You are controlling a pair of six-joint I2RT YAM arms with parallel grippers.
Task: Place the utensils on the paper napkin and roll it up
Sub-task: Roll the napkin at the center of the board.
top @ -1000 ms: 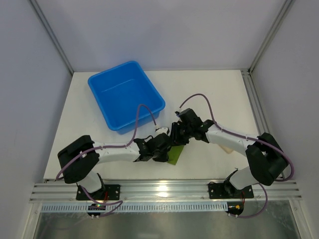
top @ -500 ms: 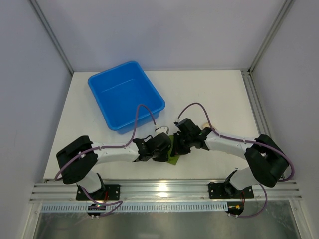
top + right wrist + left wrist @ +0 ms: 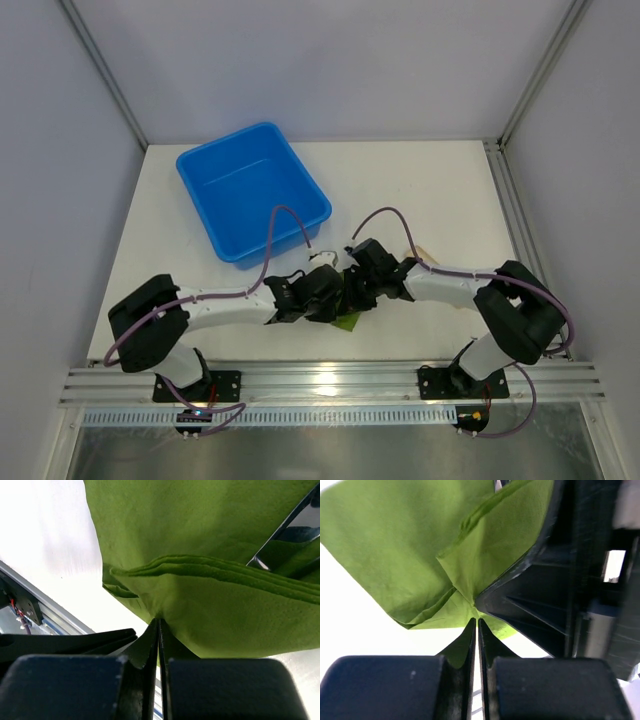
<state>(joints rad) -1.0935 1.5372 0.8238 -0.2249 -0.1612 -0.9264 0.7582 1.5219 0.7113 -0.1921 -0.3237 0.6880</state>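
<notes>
Green paper napkin (image 3: 348, 321) near table (image 3: 440, 180) near edge, mid-width. Top view: only a sliver shows under both grippers. Wrist views: folded, layered flaps. Left gripper (image 3: 476, 622) jaws closed, pinching fold corner. Right gripper (image 3: 158, 622) jaws closed on layered edge. Utensils partly visible; napkin's long axis unclear.

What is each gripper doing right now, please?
Left gripper: closed, pinching the green napkin.
Right gripper: closed, also pinching the green napkin.
</notes>
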